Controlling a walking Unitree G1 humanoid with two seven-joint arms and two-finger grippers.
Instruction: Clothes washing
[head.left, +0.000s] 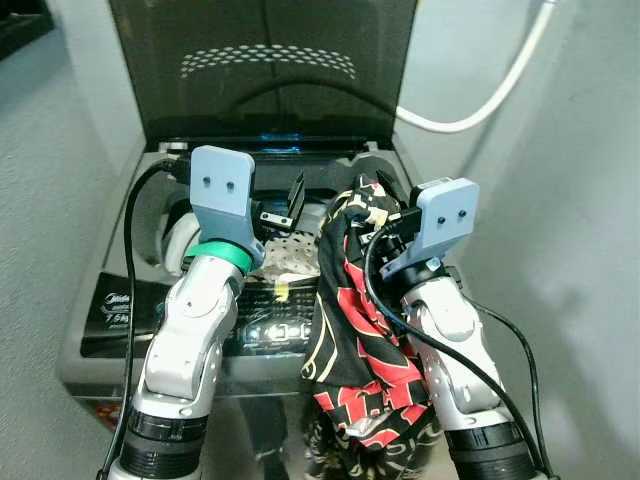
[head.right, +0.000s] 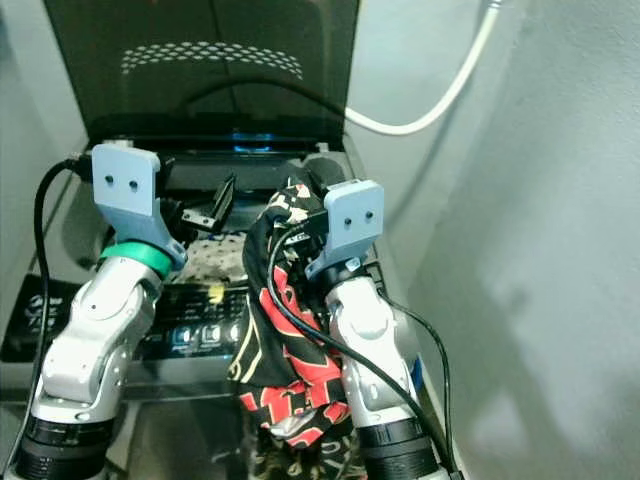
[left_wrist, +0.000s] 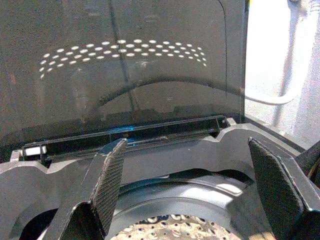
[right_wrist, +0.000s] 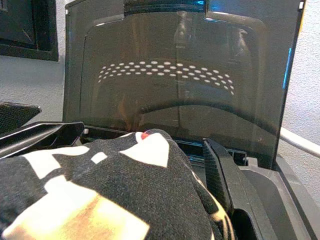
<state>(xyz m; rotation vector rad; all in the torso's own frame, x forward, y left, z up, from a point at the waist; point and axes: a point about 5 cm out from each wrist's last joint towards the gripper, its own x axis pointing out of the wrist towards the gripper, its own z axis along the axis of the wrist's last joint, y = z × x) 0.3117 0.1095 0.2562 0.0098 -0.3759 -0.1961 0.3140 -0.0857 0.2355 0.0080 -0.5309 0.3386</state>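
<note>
A black garment (head.left: 350, 340) with red and cream patterns hangs from my right gripper (head.left: 378, 212), which is open around its top fold just above the right side of the washer opening. The cloth drapes down over the front of the washer. In the right wrist view the garment (right_wrist: 100, 200) bulges between the fingers (right_wrist: 220, 175). My left gripper (left_wrist: 190, 185) is open and holds nothing, hovering over the perforated steel drum (head.left: 290, 255). The washer's dark lid (head.left: 265, 70) stands upright behind.
The washer's control panel (head.left: 270, 325) runs along the front edge beneath my arms. A white hose (head.left: 490, 95) curves along the grey wall at the right. Grey walls close in on both sides of the machine.
</note>
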